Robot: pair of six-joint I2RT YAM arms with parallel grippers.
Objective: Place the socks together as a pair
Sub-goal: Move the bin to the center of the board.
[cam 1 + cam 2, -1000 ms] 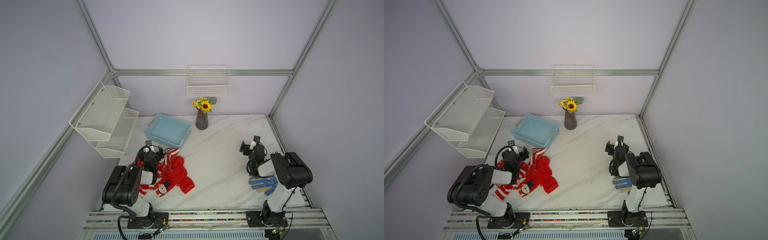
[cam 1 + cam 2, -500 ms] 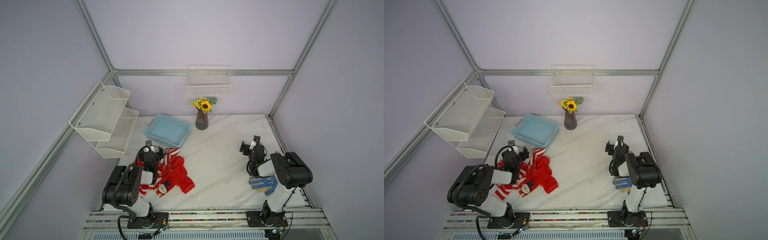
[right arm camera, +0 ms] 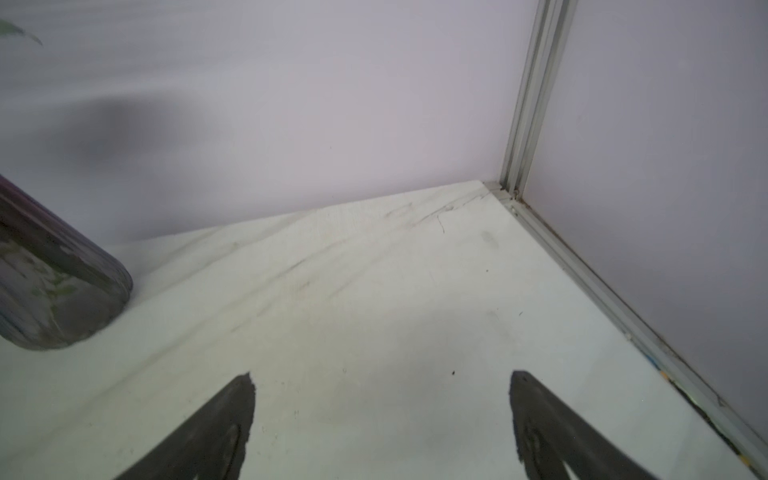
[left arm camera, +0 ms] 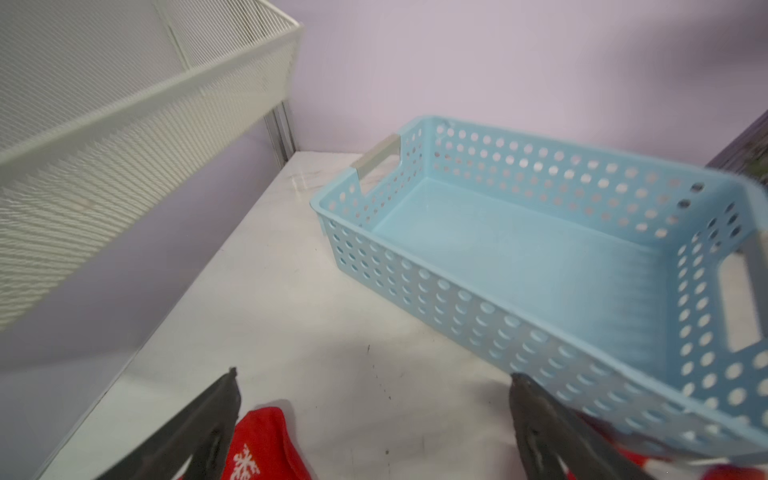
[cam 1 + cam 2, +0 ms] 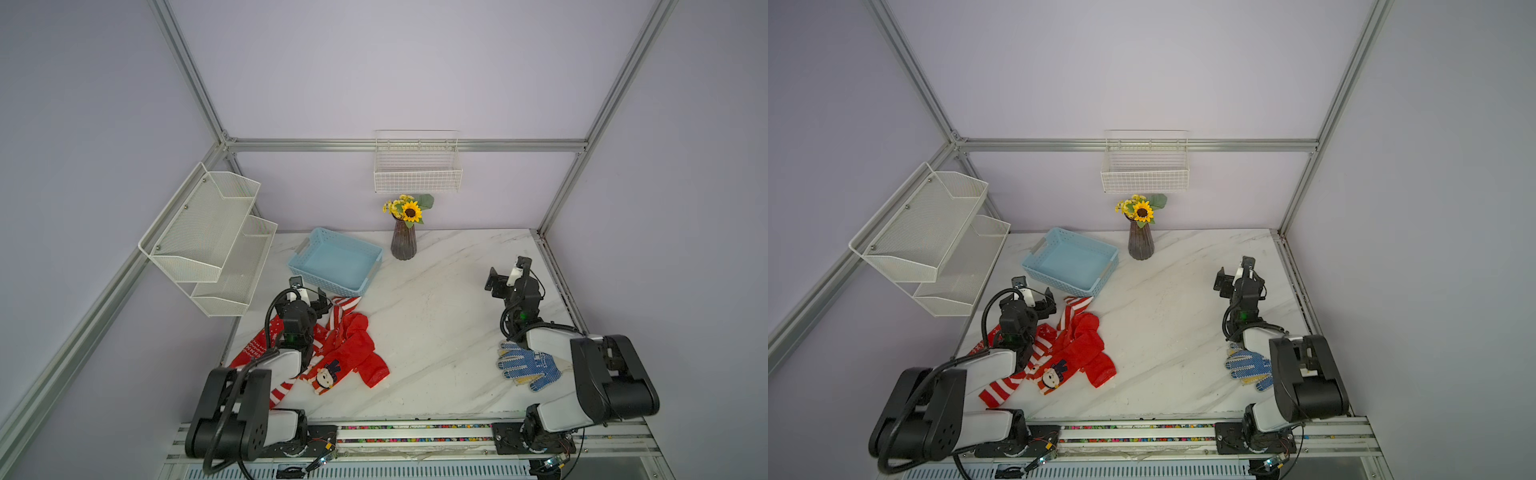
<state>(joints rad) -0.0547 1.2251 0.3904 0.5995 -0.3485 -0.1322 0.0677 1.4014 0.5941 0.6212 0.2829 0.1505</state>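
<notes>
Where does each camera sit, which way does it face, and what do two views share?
Top views: high behind the robot, looking down at table, socks, left arm, right arm.
Left wrist: on left arm, facing blue basket; open left gripper shows.
Right wrist: on right arm, facing back corner; open right gripper shows.
Shared: vase, right wrist and both top views.

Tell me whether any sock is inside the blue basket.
No: in the left wrist view the blue basket holds nothing, and the socks lie heaped on the table outside it.
</notes>
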